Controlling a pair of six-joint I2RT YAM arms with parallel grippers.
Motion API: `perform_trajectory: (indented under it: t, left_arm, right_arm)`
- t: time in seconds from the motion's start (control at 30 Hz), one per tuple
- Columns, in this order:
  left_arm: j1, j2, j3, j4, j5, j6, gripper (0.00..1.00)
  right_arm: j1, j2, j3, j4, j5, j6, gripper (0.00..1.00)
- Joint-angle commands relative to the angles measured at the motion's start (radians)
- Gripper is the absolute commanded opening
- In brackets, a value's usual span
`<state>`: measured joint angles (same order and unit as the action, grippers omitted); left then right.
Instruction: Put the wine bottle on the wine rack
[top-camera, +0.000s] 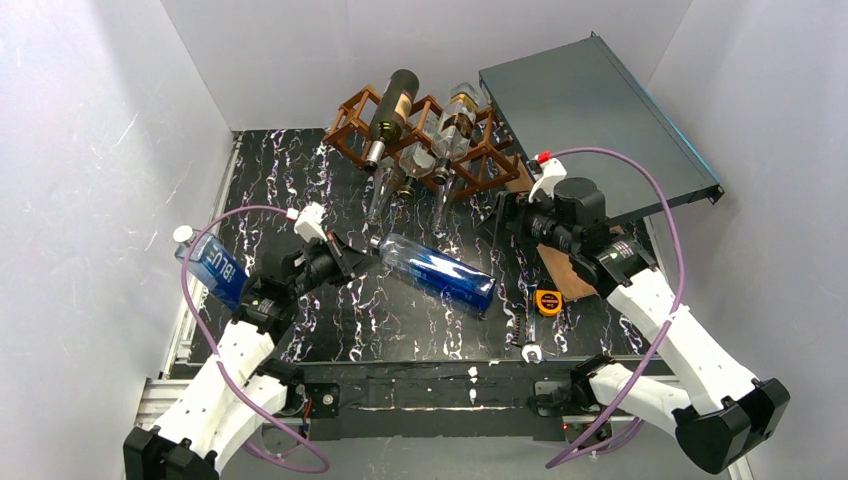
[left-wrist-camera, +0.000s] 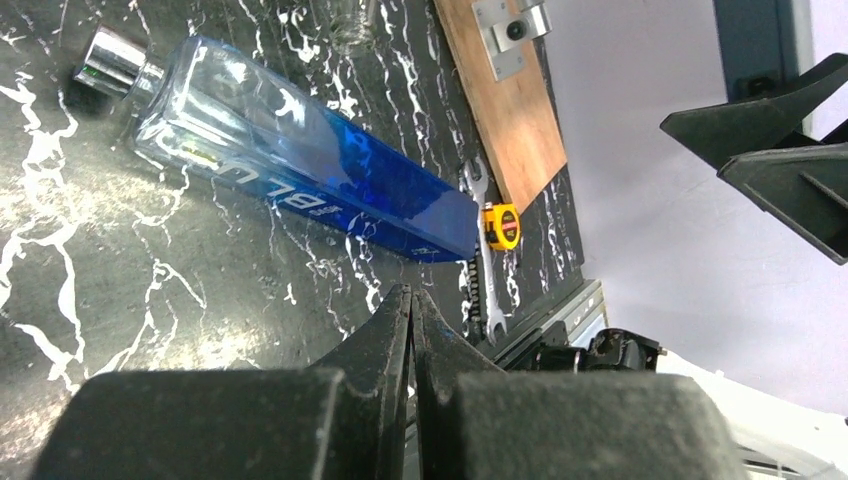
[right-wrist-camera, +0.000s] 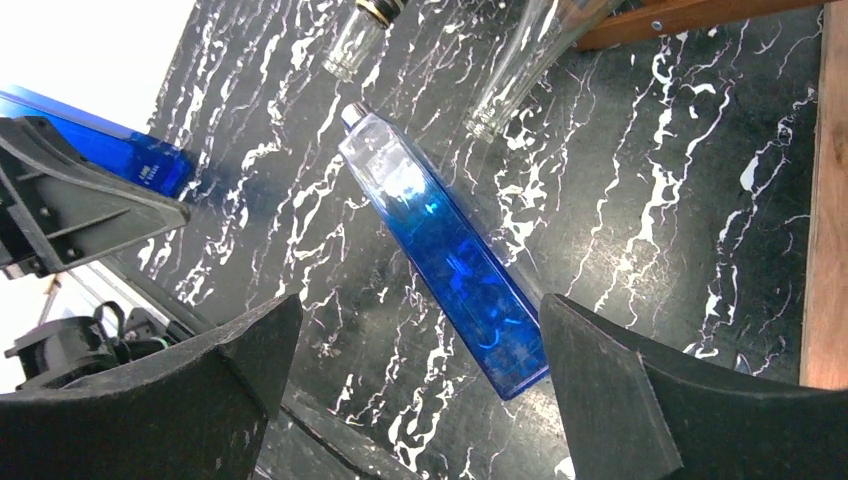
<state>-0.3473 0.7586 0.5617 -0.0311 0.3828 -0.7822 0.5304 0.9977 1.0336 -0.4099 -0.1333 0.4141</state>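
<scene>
1. I see the blue-and-clear square glass bottle (top-camera: 440, 272) lying flat mid-table, apart from the reddish-brown wooden lattice rack (top-camera: 347, 118)
2. Left pincer (left-wrist-camera: 410, 300) clenched empty, near its cap
3. Right pincer (right-wrist-camera: 420, 310) released, above it

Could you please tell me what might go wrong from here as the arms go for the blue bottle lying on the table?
1. The left gripper is shut close to the blue bottle; a push could shove it into the tape measure.
2. A second blue bottle stands at the left edge of the table and could be knocked off.
3. The wine rack already holds a dark bottle and others; loading may jostle them.
</scene>
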Motion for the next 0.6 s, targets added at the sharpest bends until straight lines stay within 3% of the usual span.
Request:
perform_trajectory:
  t: [0.0, 0.1, 0.23, 0.3, 0.37, 0.57]
  left_arm:
    - [-0.004, -0.042, 0.048, -0.114, 0.01, 0.053, 0.0]
    - [-0.004, -0.019, 0.142, -0.3, 0.017, 0.083, 0.04]
    - [-0.004, 0.04, 0.265, -0.478, 0.067, 0.119, 0.45]
    - [-0.004, 0.036, 0.287, -0.499, 0.091, 0.112, 0.6]
    - [-0.004, 0.013, 0.3, -0.504, 0.108, 0.115, 0.95]
    - [-0.004, -0.011, 0.367, -0.588, 0.101, 0.187, 0.98]
  right_arm:
    - [0.06, 0.029, 0.011, -0.031, 0.069, -0.059, 0.98]
    - [0.19, 0.069, 0.028, -0.043, 0.218, -0.098, 0.98]
    - [0.389, 0.198, 0.078, -0.083, 0.405, -0.149, 0.98]
    - [0.451, 0.276, 0.108, -0.094, 0.474, -0.183, 0.98]
    - [0.477, 0.348, 0.124, -0.099, 0.504, -0.22, 0.98]
    - [0.474, 0.501, 0.133, -0.042, 0.506, -0.372, 0.98]
